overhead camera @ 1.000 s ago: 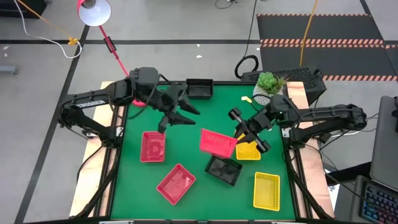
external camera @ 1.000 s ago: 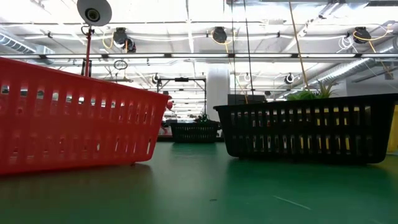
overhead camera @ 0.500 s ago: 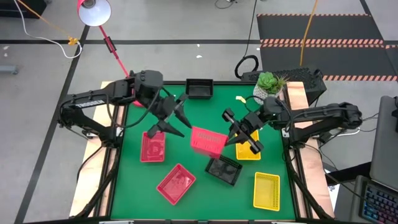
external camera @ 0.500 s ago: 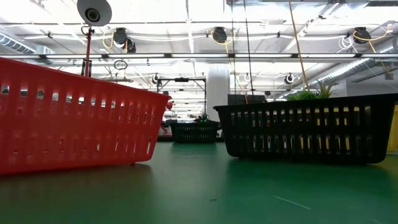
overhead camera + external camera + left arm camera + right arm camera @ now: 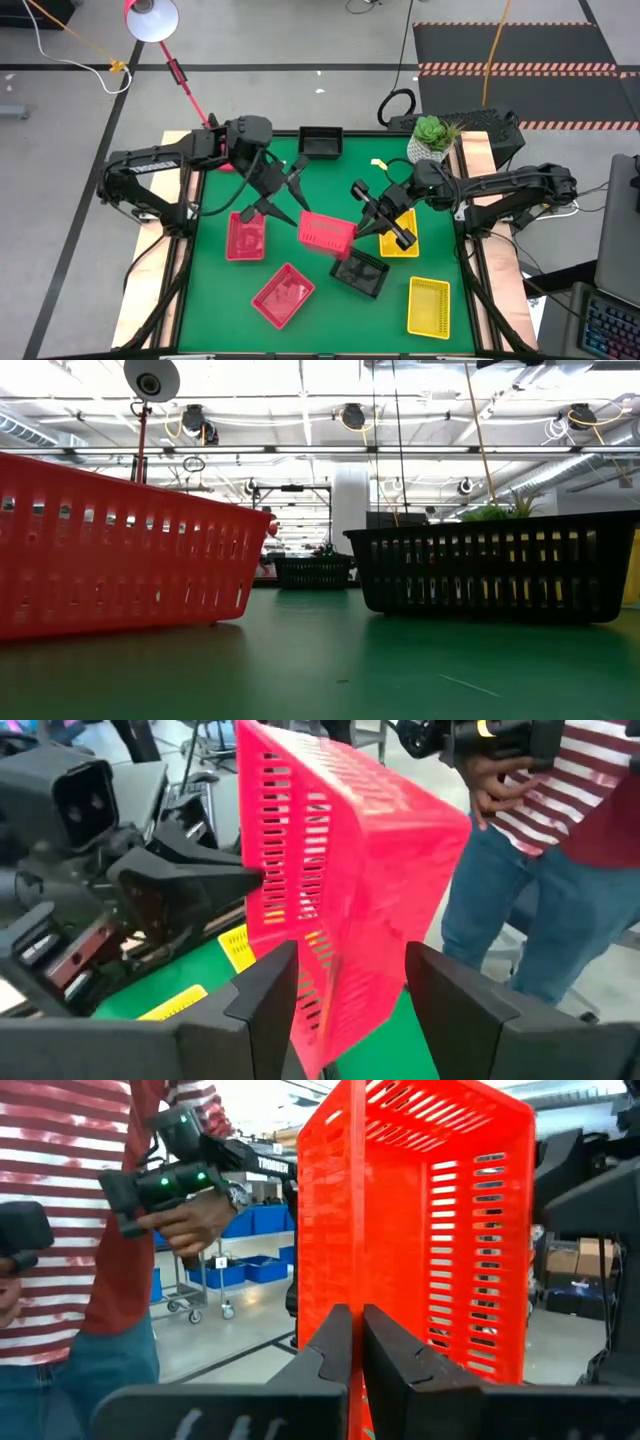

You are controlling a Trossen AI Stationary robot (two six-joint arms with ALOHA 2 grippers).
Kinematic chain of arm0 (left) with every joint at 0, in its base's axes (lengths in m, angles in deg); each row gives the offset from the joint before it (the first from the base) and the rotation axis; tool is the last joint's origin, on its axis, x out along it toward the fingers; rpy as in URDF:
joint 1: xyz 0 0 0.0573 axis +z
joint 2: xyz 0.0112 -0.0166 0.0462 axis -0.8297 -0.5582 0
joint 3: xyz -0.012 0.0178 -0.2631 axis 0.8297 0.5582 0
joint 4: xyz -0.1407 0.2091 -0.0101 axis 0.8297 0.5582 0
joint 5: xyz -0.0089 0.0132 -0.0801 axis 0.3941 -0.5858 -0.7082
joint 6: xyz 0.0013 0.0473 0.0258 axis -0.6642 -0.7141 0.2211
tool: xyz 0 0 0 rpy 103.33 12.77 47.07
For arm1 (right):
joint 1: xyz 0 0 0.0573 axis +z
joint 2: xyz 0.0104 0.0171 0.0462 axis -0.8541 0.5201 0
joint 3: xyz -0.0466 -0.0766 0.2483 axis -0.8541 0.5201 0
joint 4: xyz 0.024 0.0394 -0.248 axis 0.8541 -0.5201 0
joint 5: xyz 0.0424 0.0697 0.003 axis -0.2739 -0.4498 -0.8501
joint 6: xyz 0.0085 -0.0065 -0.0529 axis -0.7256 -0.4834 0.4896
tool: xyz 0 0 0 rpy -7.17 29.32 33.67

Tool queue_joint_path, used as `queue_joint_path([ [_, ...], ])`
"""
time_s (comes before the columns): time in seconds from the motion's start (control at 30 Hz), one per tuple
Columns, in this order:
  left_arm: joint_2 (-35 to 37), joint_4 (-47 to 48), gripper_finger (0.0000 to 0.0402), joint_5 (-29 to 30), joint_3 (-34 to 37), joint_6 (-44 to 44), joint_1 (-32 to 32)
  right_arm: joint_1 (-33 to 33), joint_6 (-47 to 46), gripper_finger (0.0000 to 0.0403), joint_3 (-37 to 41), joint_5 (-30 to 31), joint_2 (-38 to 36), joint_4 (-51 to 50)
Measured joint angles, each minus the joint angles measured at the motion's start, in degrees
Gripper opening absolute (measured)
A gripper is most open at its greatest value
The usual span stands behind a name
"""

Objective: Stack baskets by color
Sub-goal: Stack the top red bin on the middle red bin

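Note:
A red basket [image 5: 328, 232] hangs tipped on its side above the table's middle, with my right gripper [image 5: 362, 218] shut on it. My left gripper [image 5: 284, 196] is open on the basket's left. In the left wrist view its fingers [image 5: 270, 995] stand on either side of the basket's near end [image 5: 330, 1010]; no touch shows. On the green table lie two more red baskets [image 5: 246, 236] [image 5: 283, 294], two black baskets [image 5: 359, 272] [image 5: 321, 142] and two yellow baskets [image 5: 399, 242] [image 5: 428, 306]. My right gripper pinches the rim of one wall [image 5: 352, 1280] of the red basket between its two fingers, coming from the table's right side and roughly level. The basket is lifted clear of the table and stands on edge, its mesh bottom upright.
A white plant pot [image 5: 432, 138] stands at the far right corner and a pink-red lamp [image 5: 150, 18] at the far left. Beyond the table a person in a striped shirt [image 5: 90, 1200] holds hand controllers. The low view shows a red basket [image 5: 120, 550] and a black one [image 5: 495, 565] close by.
My right gripper has carried the red basket toward the table's left and a little down, up to my left gripper. My left gripper has rolled and sunk slightly toward the basket, staying open, so that the basket's end now stands between its fingers.

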Motion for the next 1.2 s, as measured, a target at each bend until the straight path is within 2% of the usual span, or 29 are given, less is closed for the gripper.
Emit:
queue_joint_path([
  [0.17, -1.4, -1.4, 0.0173, -0.6, 0.0, -0.8, -1.0, -0.4, 0.0, 0.0002, 0.0, -0.1, 0.6, -0.2],
  [0.47, -1.7, -1.2, 0.0043, -3.6, 0.0, -2.1, -1.1, -0.5, 1.0, 0.0019, 0.0, -0.3, 0.7, -1.7],
  [0.57, -1.7, -1.1, 0.0014, -4.9, 0.0, -2.1, -1.0, -0.6, -0.7, 0.0035, 0.0, 2.8, 0.7, -1.9],
  [0.67, -1.7, -0.9, 0.0011, -5.9, 0.0, -1.9, -1.0, -0.6, -6.0, 0.0054, 0.0, 8.4, 0.7, -2.1],
  [0.73, -1.6, -0.9, 0.0018, -5.8, 0.0, -2.0, -1.0, -0.5, -6.4, 0.0069, 0.0, 9.8, 0.7, -1.7],
  [1.0, -1.6, -0.3, 0.0009, -6.7, 0.0, -1.9, -0.6, -0.6, -11.0, 0.0125, 0.0, 10.2, 0.7, 0.1],
  [1.2, -1.6, 0.7, 0.0011, -6.6, 0.0, -0.7, -0.6, -0.6, -14.0, 0.0148, 0.0, 12.5, 0.7, -0.3],
])
